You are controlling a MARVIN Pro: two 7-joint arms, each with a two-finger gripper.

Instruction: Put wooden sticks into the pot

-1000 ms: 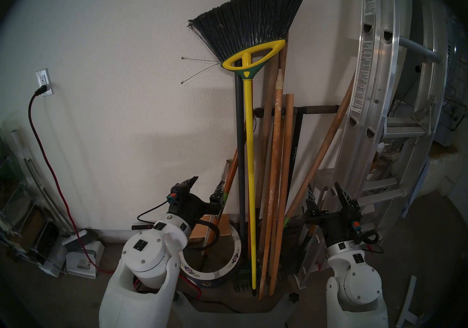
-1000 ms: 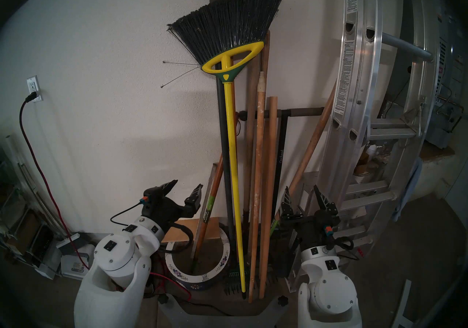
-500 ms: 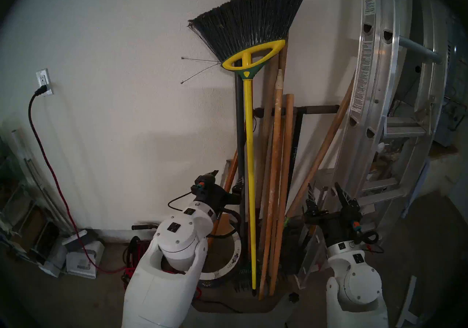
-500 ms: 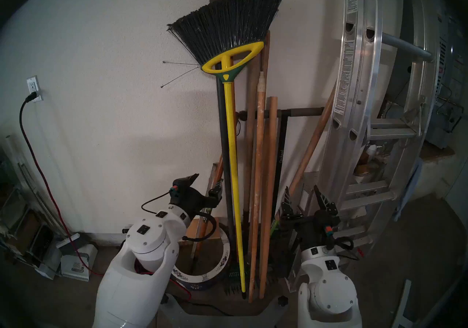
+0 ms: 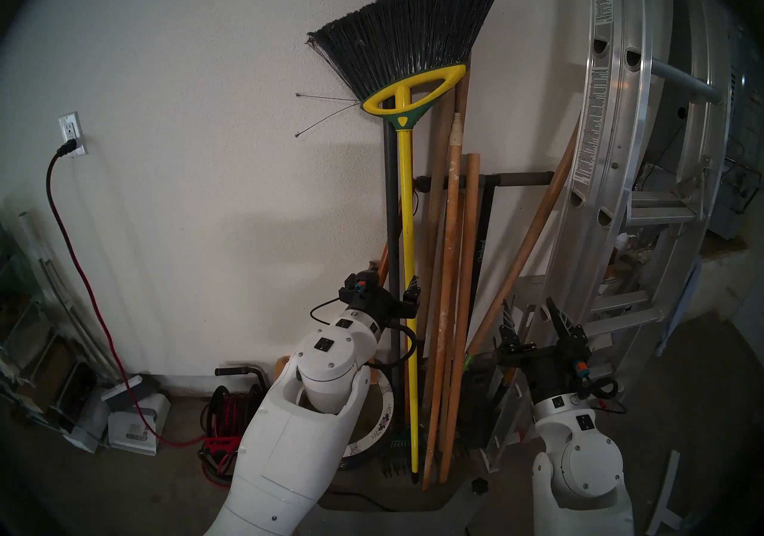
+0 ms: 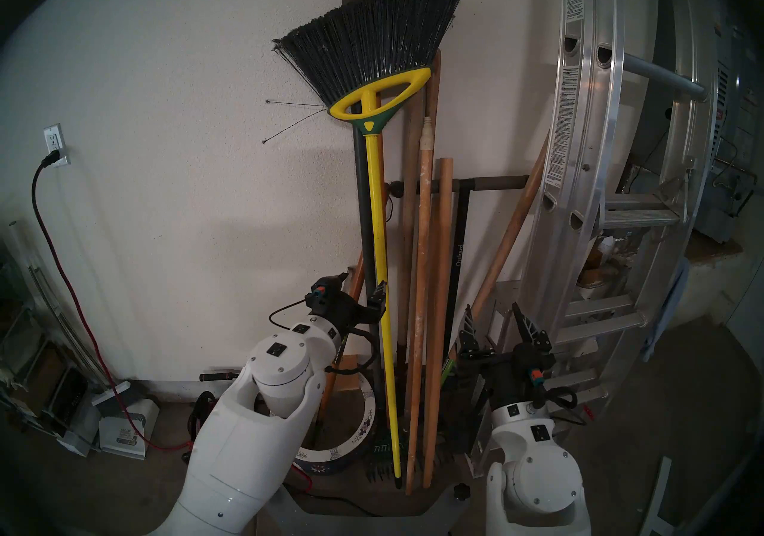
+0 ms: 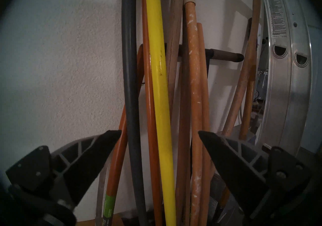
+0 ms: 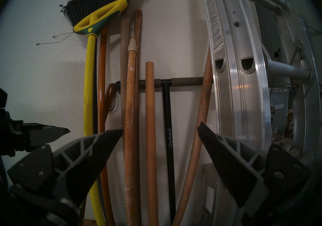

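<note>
You can read only the word "Orchard", printed in pale letters along the black T-shaped tool handle (image 8: 169, 138); the print on the ladder labels (image 8: 211, 20) is too small.

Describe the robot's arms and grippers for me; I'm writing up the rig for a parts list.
Both arms have glossy white rounded shells with small black square markings. Each ends in a black wrist unit with an orange-and-teal connector and a looping black cable. The left gripper and right gripper have black, pointed, ribbed triangular fingers.
</note>
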